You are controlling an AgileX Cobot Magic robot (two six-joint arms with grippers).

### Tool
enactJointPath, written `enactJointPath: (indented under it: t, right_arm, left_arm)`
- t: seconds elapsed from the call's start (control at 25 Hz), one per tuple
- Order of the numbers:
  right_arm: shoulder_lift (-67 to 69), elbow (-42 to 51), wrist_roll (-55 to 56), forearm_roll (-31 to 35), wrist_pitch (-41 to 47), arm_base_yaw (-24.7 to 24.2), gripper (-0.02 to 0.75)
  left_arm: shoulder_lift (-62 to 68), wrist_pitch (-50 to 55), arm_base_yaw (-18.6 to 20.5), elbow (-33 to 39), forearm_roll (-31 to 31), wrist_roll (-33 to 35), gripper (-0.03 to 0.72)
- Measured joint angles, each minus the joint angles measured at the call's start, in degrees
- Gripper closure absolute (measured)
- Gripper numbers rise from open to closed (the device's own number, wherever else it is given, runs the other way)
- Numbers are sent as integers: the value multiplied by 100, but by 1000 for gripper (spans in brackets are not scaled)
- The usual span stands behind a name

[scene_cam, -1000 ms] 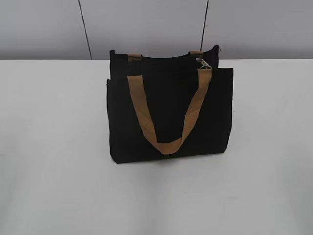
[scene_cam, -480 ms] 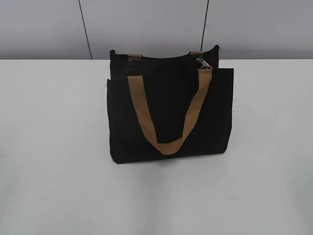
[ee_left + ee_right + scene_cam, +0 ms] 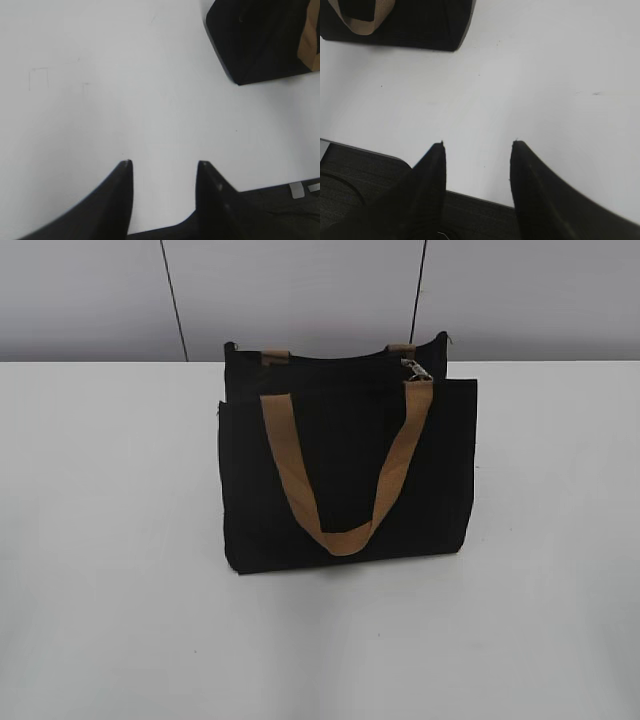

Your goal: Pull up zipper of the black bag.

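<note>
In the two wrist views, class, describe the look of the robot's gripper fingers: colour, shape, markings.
The left gripper and the right gripper each show two matte black fingers, broad at the base and curving to narrow pointed tips. No markings, cables or sleeves are visible on them.

Left pincer (image 3: 164, 162) parted, empty, above white table (image 3: 100, 90); black bag (image 3: 255, 40) corner top right.

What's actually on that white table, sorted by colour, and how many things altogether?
Black: 1, the rectangular black fabric bag
Tan: 2, its webbing strap handles: front, rear
Silver: 1, the small metal zipper pull
Total: 4
</note>
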Motion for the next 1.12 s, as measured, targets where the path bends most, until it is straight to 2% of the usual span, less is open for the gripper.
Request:
enactJointPath:
  t: [0.28, 0.52, 0.68, 0.88, 1.12]
  right_arm:
    - [0, 0, 4, 0, -5, 0, 404]
    - [-434, 5, 4, 0, -11, 0, 404]
    - [-664, 5, 4, 0, -11, 0, 404]
    - [-689, 5, 4, 0, -11, 0, 404]
    - [-851, 5, 4, 0, -11, 0, 404]
  left_arm:
    - [-56, -5, 0, 0, 0, 0, 406]
    - [-950, -5, 104, 0, 0, 5, 415]
    - [-1377, -5, 483, 0, 0, 5, 440]
    - [-1576, -5, 1175, 0, 0, 5, 445]
    - [-1580, -5, 1637, 0, 0, 5, 448]
